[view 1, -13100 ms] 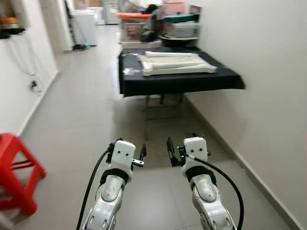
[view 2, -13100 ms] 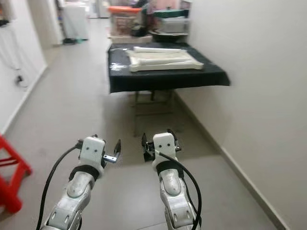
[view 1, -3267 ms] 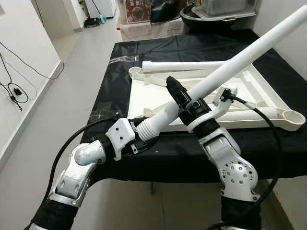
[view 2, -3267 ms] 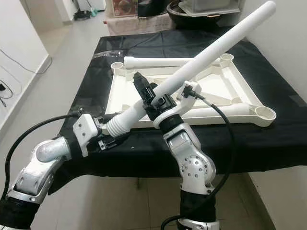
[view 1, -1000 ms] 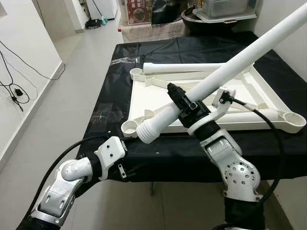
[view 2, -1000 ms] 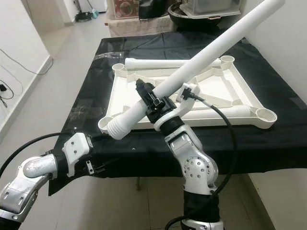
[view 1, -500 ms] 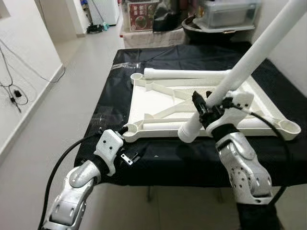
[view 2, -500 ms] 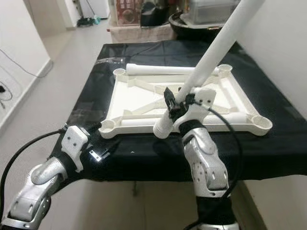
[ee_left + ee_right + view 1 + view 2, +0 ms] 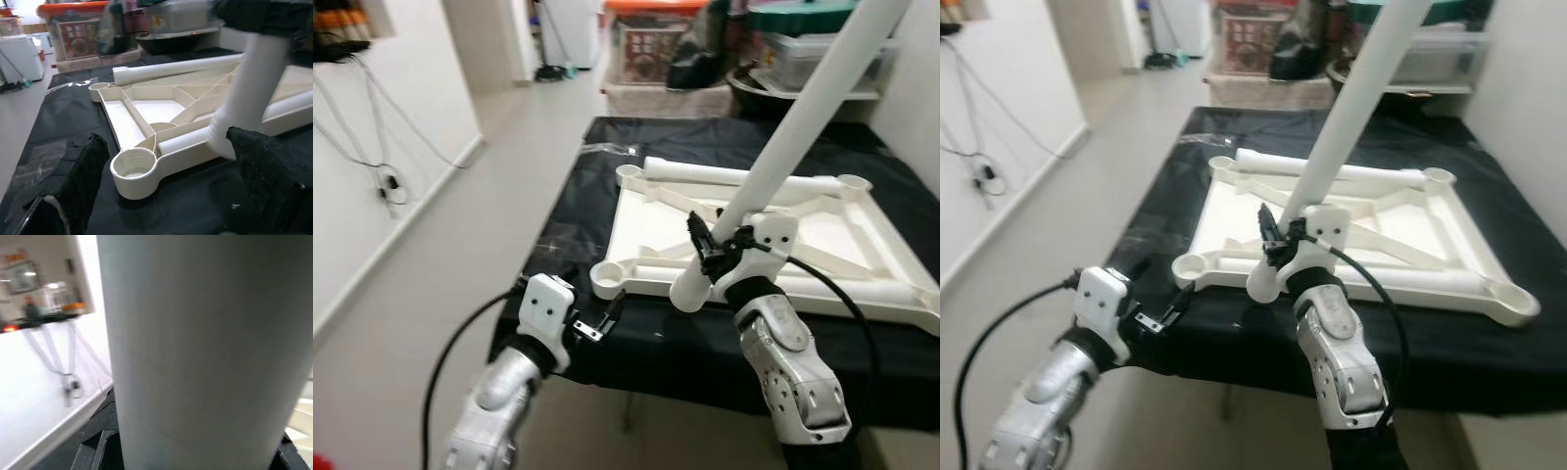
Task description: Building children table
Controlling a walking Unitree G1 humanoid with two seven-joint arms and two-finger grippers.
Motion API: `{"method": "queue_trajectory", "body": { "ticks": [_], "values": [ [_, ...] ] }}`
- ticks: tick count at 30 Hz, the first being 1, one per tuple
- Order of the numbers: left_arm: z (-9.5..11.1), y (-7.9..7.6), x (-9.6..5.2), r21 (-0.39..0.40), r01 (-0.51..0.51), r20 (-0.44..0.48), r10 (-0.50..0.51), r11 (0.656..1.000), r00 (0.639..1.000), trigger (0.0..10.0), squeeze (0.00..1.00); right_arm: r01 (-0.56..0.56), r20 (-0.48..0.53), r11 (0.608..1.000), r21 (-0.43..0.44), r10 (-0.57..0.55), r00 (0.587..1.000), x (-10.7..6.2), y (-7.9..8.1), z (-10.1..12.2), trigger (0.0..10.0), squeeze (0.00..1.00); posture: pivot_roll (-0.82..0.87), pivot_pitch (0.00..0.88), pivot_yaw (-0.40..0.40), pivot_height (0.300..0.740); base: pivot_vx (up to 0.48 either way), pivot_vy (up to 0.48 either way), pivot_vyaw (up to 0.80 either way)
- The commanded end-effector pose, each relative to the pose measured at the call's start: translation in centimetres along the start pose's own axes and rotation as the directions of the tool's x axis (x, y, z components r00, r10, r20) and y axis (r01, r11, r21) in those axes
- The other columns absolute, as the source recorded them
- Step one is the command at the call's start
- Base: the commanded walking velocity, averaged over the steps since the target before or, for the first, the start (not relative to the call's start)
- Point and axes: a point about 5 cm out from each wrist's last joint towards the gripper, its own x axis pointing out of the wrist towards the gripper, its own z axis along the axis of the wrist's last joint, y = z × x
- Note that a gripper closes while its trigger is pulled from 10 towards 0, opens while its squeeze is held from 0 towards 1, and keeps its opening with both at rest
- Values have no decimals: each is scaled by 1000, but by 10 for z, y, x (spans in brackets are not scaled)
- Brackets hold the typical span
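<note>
Bright, even indoor light; soft motion blur throughout, right wrist view out of focus.

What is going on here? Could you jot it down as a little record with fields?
Job: building a children's table
Right tool: shut on the white leg, held tilted, threaded end down
Left tool: open, holding nothing, at the near table edge
Tabletop: white, upside down on the black cloth
Nearest socket: no leg in it
Second leg: lying along the tabletop's far side

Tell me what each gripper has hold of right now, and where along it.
The right gripper is shut on the long white plastic table leg near its ribbed lower end. The left gripper is open and holds nothing.
</note>
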Motion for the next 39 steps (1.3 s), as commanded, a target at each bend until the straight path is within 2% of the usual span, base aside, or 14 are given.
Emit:
{"method": "queue_trajectory", "body": {
  "ticks": [1, 4, 9, 11, 14, 16, 22, 23, 28, 32, 39],
  "values": [
    [-1, 3, -2, 11, -32, -16, 32, 999, 999, 10000, 0, -12, 20, 1000, -15, 12, 1000, -1, 3, 1, 10000, 0, 68, 6, 5, 740, 0, 0, 800],
    [3, 12, -1, 3, -112, -7, 112, 994, 994, 10000, 0, -22, 25, 999, -31, 22, 999, -1, 7, -1, 10000, 0, 67, 7, 5, 740, 0, 0, 800],
    [7, 18, -1, 10, -147, 2, 147, 989, 989, 10000, 0, -21, 30, 999, -37, 22, 999, -1, 8, -1, 10000, 0, 72, 12, -2, 740, 0, 0, 800],
    [14, 28, 0, 25, -204, 22, 203, 979, 979, 10000, 0, -22, 34, 999, -39, 24, 999, 2, 8, 0, 10000, 0, 73, 20, -6, 740, 0, 0, 800],
    [19, 34, 1, 29, -245, 36, 244, 969, 969, 10000, 0, -24, 37, 999, -35, 25, 999, 3, 8, 0, 10000, 0, 75, 27, -6, 740, 0, 0, 800],
    [30, 44, 4, 30, -307, 74, 304, 951, 950, 10000, 0, -30, 37, 999, -28, 31, 999, 5, 9, 0, 10000, 0, 77, 38, -15, 740, 0, 0, 0],
    [40, 53, 9, 32, -363, 106, 358, 931, 928, 10000, 0, -34, 33, 999, -18, 34, 999, 5, 10, -1, 10000, 0, 80, 43, -18, 740, 0, 0, 0],
    [44, 55, 14, 26, -368, 118, 363, 929, 924, 10000, 0, -34, 31, 999, -17, 35, 999, 4, 10, -2, 10000, 0, 71, 45, -11, 740, 0, 0, 0],
    [46, 49, 22, 26, -345, 126, 339, 938, 932, 10000, 0, -30, 32, 999, -17, 31, 999, 3, 10, -3, 10000, 0, 67, 46, -10, 740, 0, 0, 0],
    [44, 36, 25, 36, -310, 121, 304, 950, 945, 10000, 0, -24, 39, 999, -25, 25, 999, 4, 8, -1, 10000, 0, 65, 48, -16, 740, 0, 0, 0],
    [41, 34, 23, 4, -328, 105, 326, 945, 940, 10000, 0, -27, 45, 999, -23, 28, 999, 7, 9, 0, 10000, 0, 70, 47, -19, 740, 0, 0, 0]
  ]
}}
